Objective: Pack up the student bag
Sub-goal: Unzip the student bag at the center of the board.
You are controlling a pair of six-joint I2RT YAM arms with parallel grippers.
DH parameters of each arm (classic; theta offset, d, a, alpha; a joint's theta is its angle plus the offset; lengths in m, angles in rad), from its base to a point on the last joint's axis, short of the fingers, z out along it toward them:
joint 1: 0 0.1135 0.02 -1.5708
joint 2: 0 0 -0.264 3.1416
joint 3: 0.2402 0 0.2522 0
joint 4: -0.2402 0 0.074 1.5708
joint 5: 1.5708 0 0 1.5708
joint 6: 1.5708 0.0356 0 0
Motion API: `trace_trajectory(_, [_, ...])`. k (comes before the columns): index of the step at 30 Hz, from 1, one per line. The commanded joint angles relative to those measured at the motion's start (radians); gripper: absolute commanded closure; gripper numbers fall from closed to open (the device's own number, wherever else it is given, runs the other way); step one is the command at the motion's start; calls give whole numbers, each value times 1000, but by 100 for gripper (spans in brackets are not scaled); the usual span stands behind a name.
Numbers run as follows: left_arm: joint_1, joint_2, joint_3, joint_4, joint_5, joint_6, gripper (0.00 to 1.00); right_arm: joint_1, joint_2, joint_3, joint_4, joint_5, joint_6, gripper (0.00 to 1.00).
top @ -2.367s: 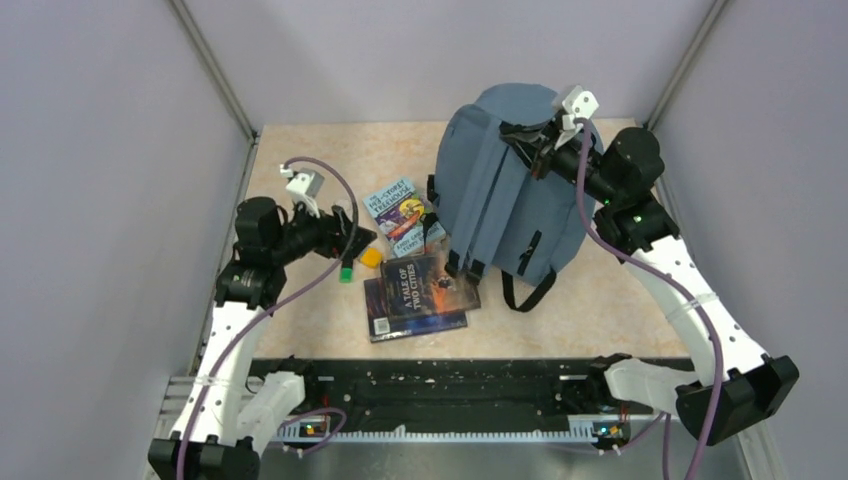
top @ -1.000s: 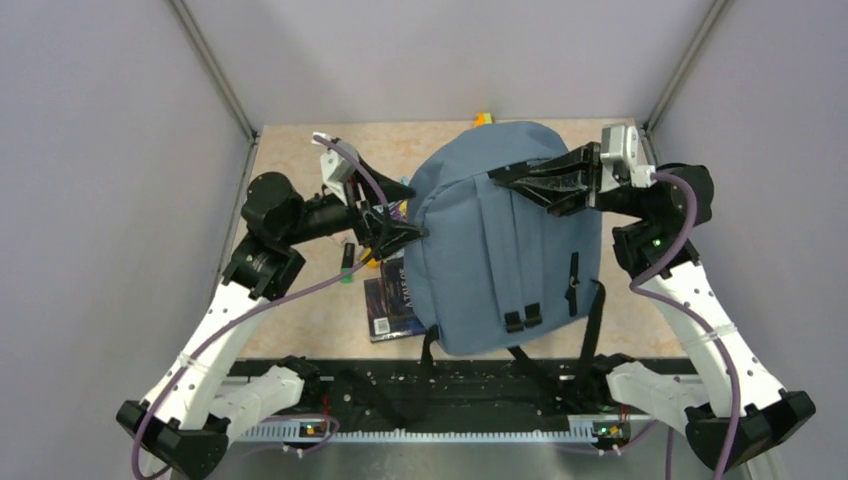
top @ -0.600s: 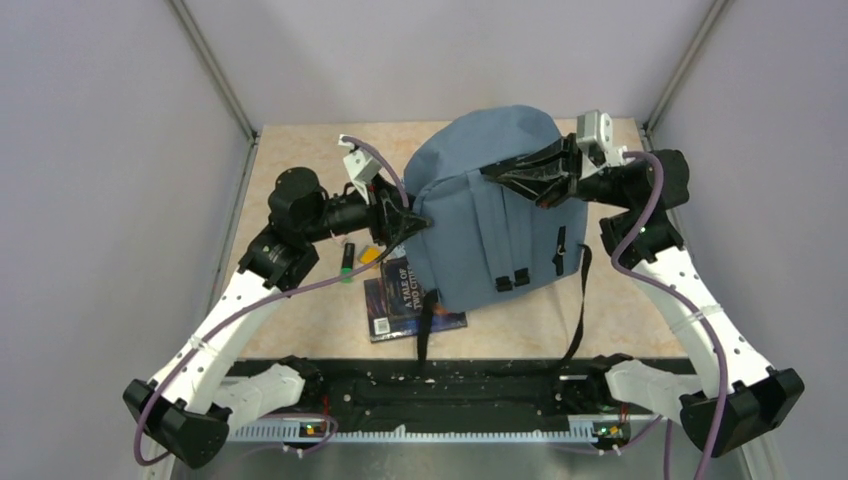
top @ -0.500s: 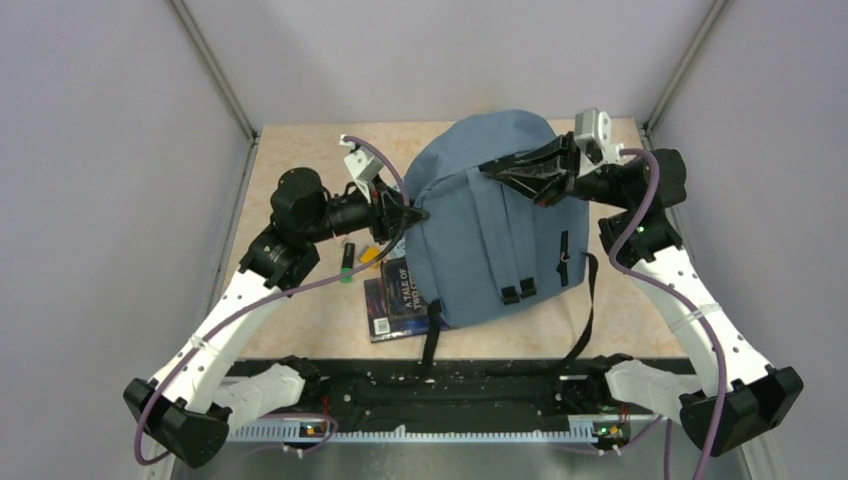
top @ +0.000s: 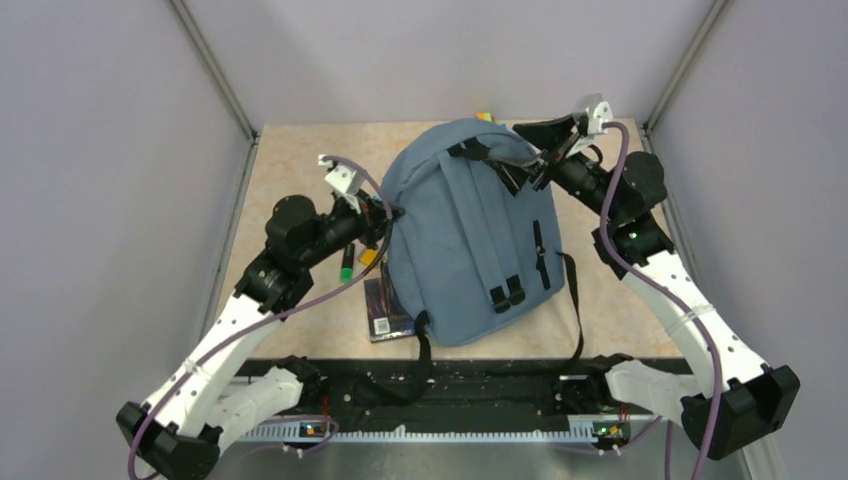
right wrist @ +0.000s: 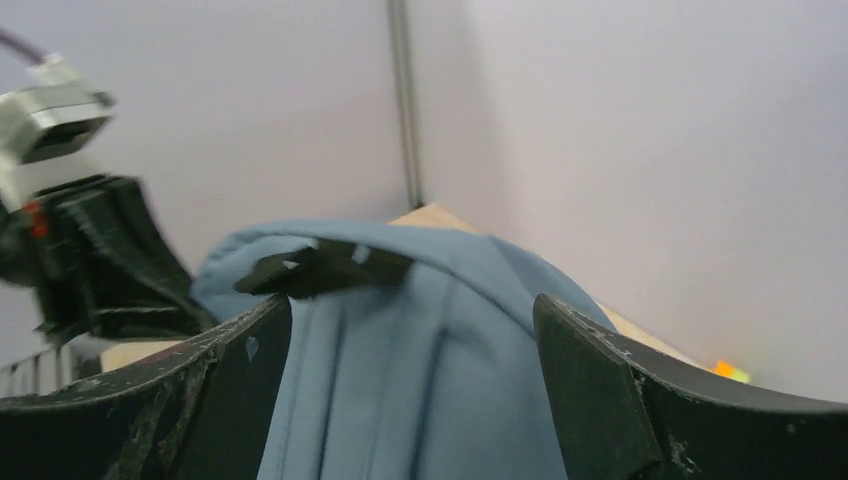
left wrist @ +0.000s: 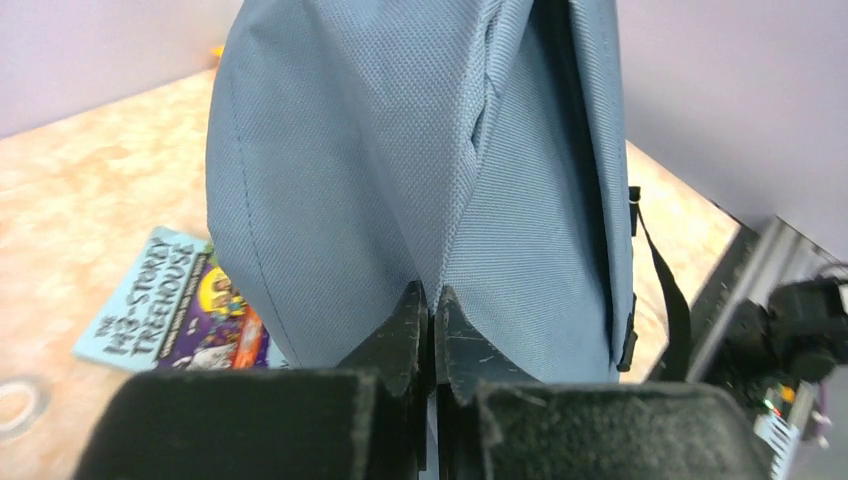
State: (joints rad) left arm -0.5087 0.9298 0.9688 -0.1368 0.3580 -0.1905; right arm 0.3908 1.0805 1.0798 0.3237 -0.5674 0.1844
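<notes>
The student bag [top: 465, 240], grey-blue with black straps facing up, is held up over the middle of the table by my left gripper, top end toward the back wall. My left gripper [top: 386, 212] is at its left edge. In the left wrist view that gripper [left wrist: 432, 296] is shut on a pinched fold of the bag's fabric [left wrist: 400, 150]. My right gripper [top: 528, 160] hovers at the bag's top right, open. In the right wrist view its fingers [right wrist: 230, 380] stand wide apart around nothing, with the bag [right wrist: 420, 380] and its black carry handle [right wrist: 325, 268] just beyond them.
A dark book [top: 383, 308] pokes out from under the bag's left side. A green marker [top: 346, 262] and a yellow item [top: 371, 257] lie beside it. A Treehouse book [left wrist: 170, 320] lies by the bag. A small yellow-orange thing [top: 485, 116] sits behind the bag. Walls close in left, right and back.
The left gripper has shut on the bag's left side. The right gripper has opened and let go of the bag's top. The bag has dropped and shifted left, held up by the left gripper.
</notes>
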Motion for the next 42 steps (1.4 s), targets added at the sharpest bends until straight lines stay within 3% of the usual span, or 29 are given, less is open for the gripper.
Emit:
trace_trajectory(1, [2,-162,-75,221,-263,-45,100,4,-81,3,-82,293,70,10])
trace_trajectory(8, [1,-169,-63,219,-381,-105,100,72,-129,-76,-90,494,232,7])
trace_trajectory(15, [-21,-81,-73,187,-324,-75,100,327,-39,-115,-32,776,341,7])
trace_trajectory(20, [-108,-70,-88,193,-321,25,100,539,112,-41,6,976,245,7])
trace_trajectory(27, [-176,-65,-103,205,-342,72,100,606,264,96,-3,1010,224,6])
trace_trajectory(42, [-207,-70,-112,209,-347,95,100,611,265,113,52,1001,223,5])
